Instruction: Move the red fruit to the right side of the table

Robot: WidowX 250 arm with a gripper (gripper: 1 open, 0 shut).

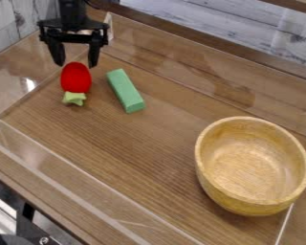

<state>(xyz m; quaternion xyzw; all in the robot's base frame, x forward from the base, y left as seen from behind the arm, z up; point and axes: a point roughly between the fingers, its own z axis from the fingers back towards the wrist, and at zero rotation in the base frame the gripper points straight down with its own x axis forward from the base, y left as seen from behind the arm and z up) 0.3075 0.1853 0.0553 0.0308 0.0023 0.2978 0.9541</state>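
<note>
Black two-finger gripper (pixel 76 54) points straight down at the far left of the brown wood-grain surface (pixel 130 153), jaws spread wide, nothing between them. Fingertips hang just above and slightly behind the small glossy red strawberry-like fruit (pixel 76 77); I can't tell whether they touch it, looks like a small gap.

The red fruit sits on the surface, far-left area, with its pale green leafy cap (pixel 76 97) pointing toward the camera side. It's not lifted.

Green rectangular block (pixel 125 90) lies flat just beside the fruit, on its right, long axis running roughly near-to-far with a slight angle. Fruit and block are close but apart.

Round light wooden bowl (pixel 252 164) is at the near right corner, upright, empty, well apart from fruit, block and gripper.

Low clear acrylic walls (pixel 66 182) edge the surface; the near wall runs diagonally across the lower left, and another stands by the bowl on the right edge. Glare streaks on the surface near the far left and centre back.

Task item is on the left side, opposite end from the bowl.
</note>
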